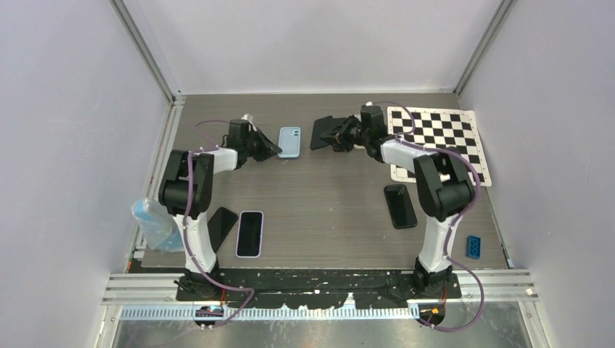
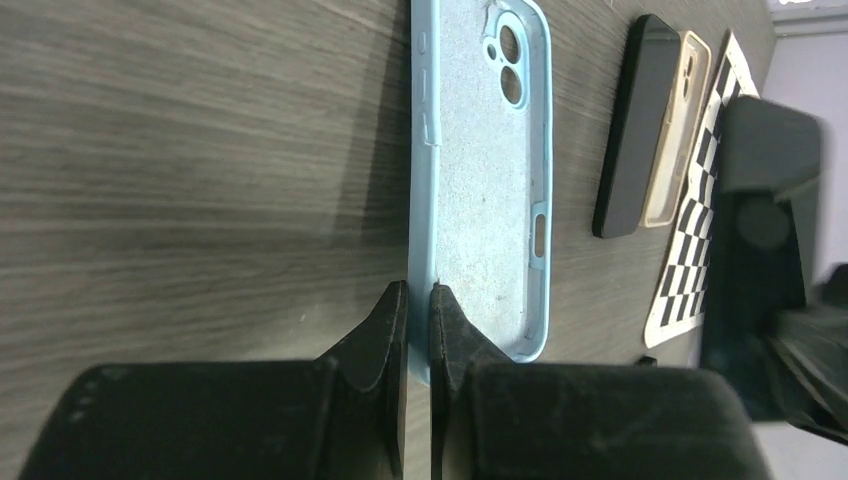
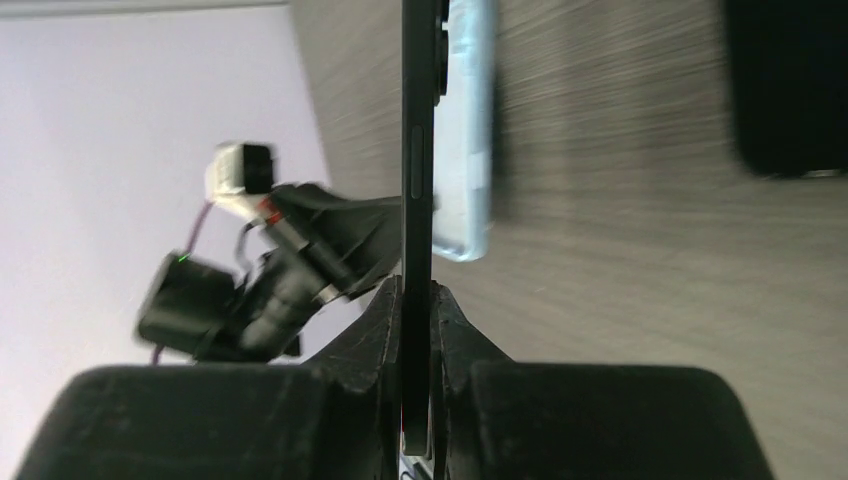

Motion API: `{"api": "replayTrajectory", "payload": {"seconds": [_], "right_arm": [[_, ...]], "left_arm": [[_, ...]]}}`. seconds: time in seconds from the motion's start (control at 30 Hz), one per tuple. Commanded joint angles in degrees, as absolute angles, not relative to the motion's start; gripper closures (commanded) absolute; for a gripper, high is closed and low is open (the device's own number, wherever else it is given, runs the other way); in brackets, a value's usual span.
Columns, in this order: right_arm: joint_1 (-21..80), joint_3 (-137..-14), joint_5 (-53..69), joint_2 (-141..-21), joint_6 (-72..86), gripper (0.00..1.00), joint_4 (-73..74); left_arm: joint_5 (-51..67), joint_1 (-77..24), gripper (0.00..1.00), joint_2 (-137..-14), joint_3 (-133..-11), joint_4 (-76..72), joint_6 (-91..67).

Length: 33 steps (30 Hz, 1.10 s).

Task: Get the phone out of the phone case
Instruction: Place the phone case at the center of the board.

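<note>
Pinching case (image 2: 485, 200) rim: left claw (image 2: 418, 292) | right claw (image 3: 417, 287) clamps phone (image 3: 417, 120) edge, uncased

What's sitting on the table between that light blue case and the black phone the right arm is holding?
Nothing: the overhead view shows only bare table between the blue case and the black phone in the right gripper.

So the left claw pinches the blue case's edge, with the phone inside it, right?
The left gripper does pinch the blue case by its edge, but the case is empty: the left wrist view shows its bare lining.
</note>
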<state>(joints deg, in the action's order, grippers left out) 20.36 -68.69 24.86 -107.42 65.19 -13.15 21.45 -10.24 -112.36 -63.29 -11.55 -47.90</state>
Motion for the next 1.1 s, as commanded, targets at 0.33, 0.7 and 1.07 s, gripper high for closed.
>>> {"api": "replayTrajectory", "payload": {"seconds": [0.33,0.7,1.07], "right_arm": [[18.05,-90.5,31.69,-125.16,55.92,0.99,3.51],[16.12,-98.37,34.43,-133.65,44.63,0.96,16.66],[16.18,-100.73,37.23,-138.06,42.68,0.91,18.02]], "left_arm": [[13.74,-14.59,0.99,-121.5,-74.39,-10.54,-50.05],[16.58,-14.01,0.92,-123.56,-79.64,2.55,-44.65],[21.73,-13.82,0.91,-125.88,-82.02,6.52,-42.93]]}}
